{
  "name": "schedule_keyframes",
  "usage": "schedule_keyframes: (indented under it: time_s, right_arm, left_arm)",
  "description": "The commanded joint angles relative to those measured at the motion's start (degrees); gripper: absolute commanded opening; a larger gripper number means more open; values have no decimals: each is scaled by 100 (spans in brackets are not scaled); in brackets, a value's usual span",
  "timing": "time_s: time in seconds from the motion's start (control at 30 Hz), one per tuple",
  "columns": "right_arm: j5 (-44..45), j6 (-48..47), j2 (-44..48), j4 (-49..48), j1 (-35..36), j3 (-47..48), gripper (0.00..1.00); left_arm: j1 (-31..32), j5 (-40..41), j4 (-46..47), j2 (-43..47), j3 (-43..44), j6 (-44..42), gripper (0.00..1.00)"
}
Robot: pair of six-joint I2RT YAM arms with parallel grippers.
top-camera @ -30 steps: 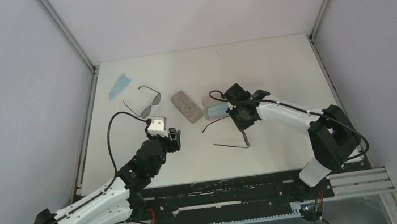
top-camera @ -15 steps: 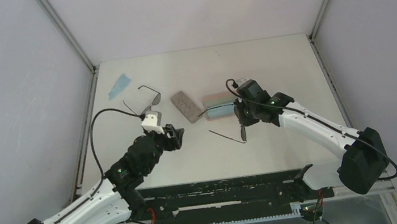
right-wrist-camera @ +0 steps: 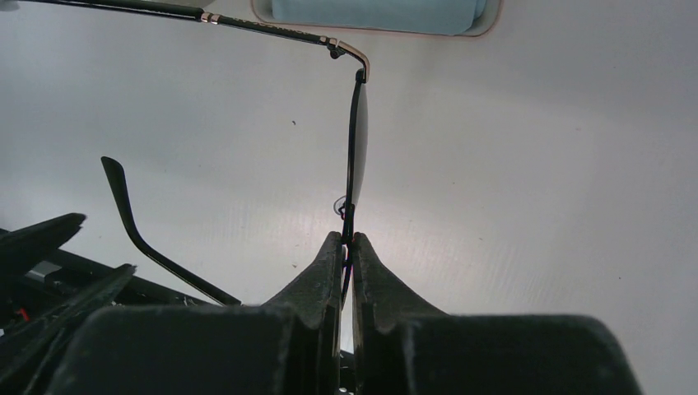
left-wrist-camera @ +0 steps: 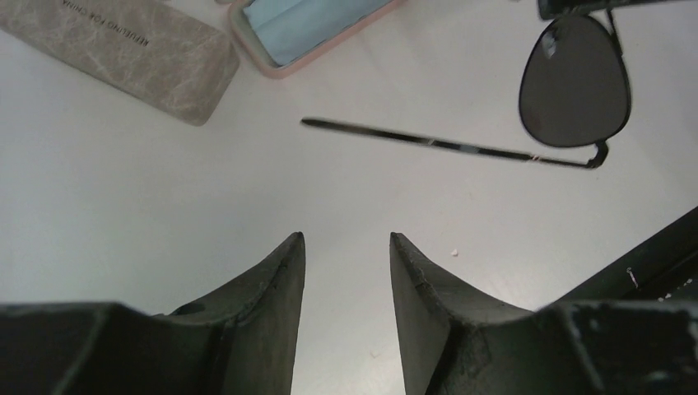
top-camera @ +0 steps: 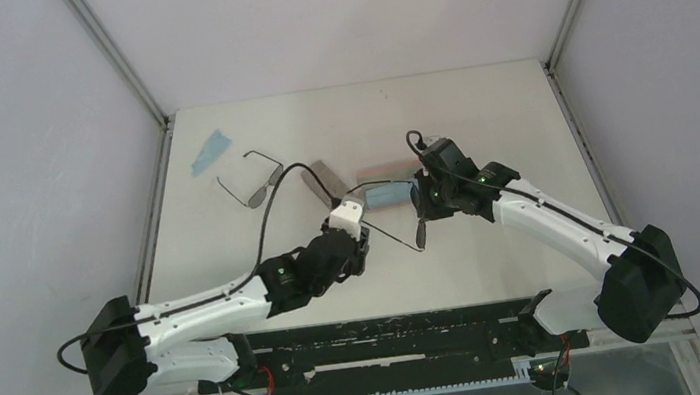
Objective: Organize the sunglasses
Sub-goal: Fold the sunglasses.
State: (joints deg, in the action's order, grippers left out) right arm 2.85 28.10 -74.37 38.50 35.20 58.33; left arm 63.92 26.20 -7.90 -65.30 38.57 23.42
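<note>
Nearest, the left end effector [left-wrist-camera: 346, 240] hangs released and empty over the white counter [left-wrist-camera: 123, 189]. Beyond it, the right end effector [right-wrist-camera: 346, 240] is clenched on black wire-framed, dark-lensed sunglasses [left-wrist-camera: 574, 90], temples unfolded, near the open pink oblong case [left-wrist-camera: 276, 72], which holds only a light blue cloth [left-wrist-camera: 304, 25]. The grey-brown oblong case [left-wrist-camera: 123, 53] is shut. Farthest, a second black wire-framed pair [top-camera: 258, 179] lies uncased, so neither pair is stowed yet.

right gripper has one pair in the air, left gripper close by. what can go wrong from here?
1. The right gripper pinches the sunglasses only at the thin frame edge, so a nudge might twist them loose.
2. Their temple is thin wire, and the open left gripper could miss it or bend it.
3. Both temples are unfolded, so they may snag on the pink case rim.
</note>
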Motion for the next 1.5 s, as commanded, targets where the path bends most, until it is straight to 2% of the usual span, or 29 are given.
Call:
schedule_keyframes:
  time_s: [0.0, 0.4, 0.9, 1.07, 1.13, 1.3, 1.47]
  right_arm:
    - [-274, 32, 140, -276, -7, 38, 0]
    - [-602, 149, 377, -295, 290, -75, 0]
    - [-861, 421, 555, -594, 546, -281, 0]
    - [-576, 427, 573, -503, 470, -295, 0]
    - [-148, 402, 579, -334, 436, -295, 0]
    - [573, 163, 643, 26, 409, -404, 0]
    - [721, -160, 949, -99, 449, -759, 0]
  left_arm:
    - [84, 285, 171, -509, 760, 127, 46]
    - [85, 266, 339, -1382, 1512, 96, 46]
    - [90, -489, 447, -1749, 1923, -362, 52]
    - [85, -348, 465, -1531, 1725, -374, 54]
    - [83, -277, 374, -1309, 1667, -389, 54]
    - [49, 75, 129, -175, 1389, -466, 56]
    - [-603, -128, -284, 611, 1394, -584, 59]
